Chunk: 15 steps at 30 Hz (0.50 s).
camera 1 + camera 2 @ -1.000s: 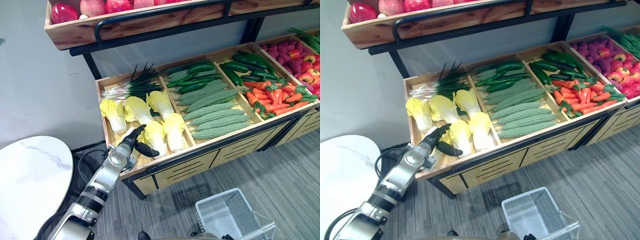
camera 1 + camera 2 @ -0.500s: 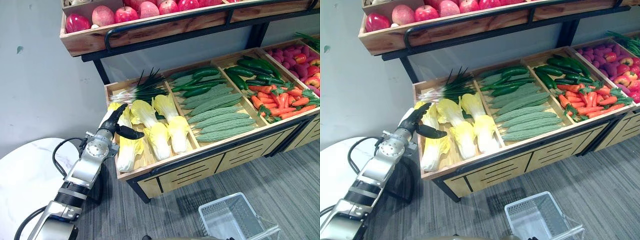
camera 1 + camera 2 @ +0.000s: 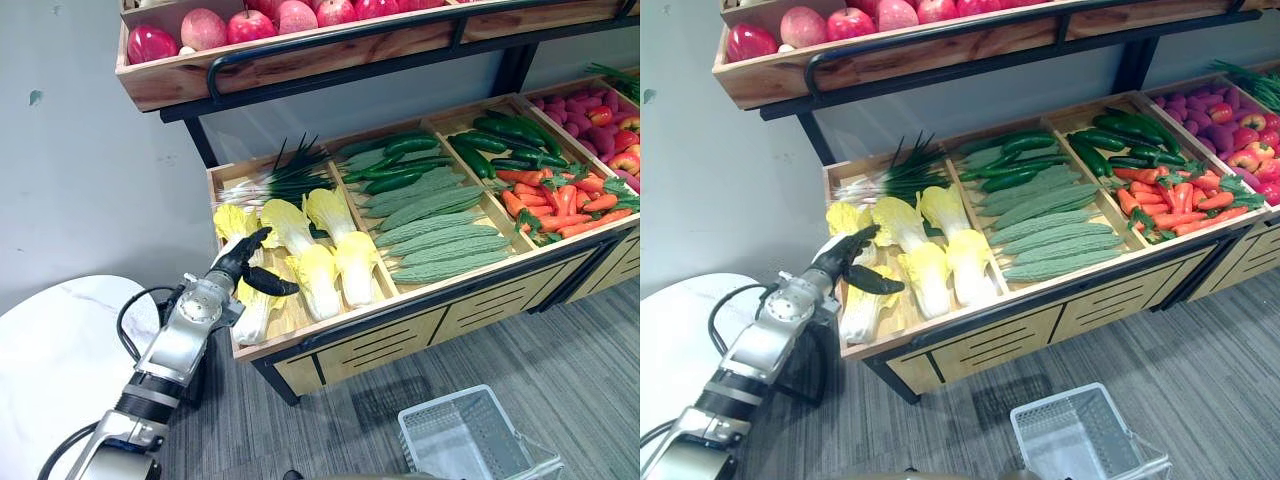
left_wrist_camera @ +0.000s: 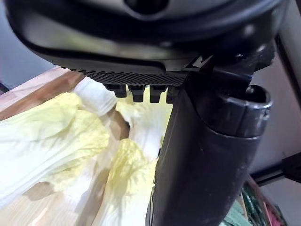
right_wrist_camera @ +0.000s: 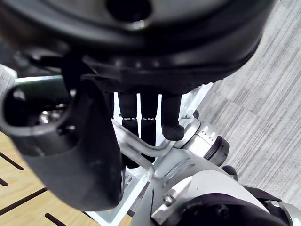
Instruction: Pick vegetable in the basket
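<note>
Now left hand hovers spread open, holding nothing, just over far-left cabbage; right hand curled round basket handle.

No text, label, brand, number or sign could be read on the wooden shelf, the vegetables or the basket.

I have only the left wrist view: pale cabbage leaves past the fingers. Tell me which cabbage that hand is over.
Observer: The left hand is open above the leftmost cabbage, in the end compartment of the stand.
Operator: Report the basket.
Observer: The basket hangs low in front of the stand, off to the right, and looks empty.
Operator: Say what holds it.
Observer: The right hand appears curled round its clear handle.
</note>
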Tool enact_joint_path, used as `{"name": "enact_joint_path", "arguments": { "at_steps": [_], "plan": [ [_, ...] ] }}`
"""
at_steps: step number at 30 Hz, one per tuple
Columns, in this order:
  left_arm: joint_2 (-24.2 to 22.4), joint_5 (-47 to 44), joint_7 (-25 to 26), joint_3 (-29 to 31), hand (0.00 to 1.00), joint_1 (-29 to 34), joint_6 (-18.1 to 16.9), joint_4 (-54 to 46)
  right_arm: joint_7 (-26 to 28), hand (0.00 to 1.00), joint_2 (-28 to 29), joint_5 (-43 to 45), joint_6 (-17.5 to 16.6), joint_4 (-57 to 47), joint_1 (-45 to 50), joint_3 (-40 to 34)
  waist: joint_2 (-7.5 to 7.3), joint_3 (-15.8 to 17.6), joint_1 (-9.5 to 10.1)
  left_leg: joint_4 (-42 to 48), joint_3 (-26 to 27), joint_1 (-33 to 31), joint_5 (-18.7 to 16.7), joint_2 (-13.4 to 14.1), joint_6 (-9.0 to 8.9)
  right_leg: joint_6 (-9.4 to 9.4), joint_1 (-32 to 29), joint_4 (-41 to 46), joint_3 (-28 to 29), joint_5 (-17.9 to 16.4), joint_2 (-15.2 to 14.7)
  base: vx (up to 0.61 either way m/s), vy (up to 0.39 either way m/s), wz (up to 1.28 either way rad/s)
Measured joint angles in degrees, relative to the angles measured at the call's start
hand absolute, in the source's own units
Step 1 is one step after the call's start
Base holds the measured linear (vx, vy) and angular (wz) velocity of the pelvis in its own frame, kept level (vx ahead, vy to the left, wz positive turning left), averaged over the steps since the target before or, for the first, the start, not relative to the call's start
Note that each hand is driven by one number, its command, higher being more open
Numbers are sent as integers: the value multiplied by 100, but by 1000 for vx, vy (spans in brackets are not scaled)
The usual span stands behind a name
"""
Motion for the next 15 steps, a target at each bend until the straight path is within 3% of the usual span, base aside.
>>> {"name": "enact_joint_path", "arguments": {
  "at_steps": [5, 15],
  "plan": [
    [-69, 397, 35, -9, 100, 107, 229, 166, 9, 0, -3, 0, 2, -3, 2, 10, -13, 10, 3, 1, 1, -48, 0, -1, 1, 1, -59, 14, 0, -1, -2, 0, 0, 0],
    [-103, 510, 428, 32, 100, 277, 260, 263, 13, 0, -12, 3, 2, -54, 2, 48, -23, 17, 11, 2, -25, -49, -1, -8, -1, -11, -92, 120, -26, -80, -10, 0, 0, 1]
  ]
}}
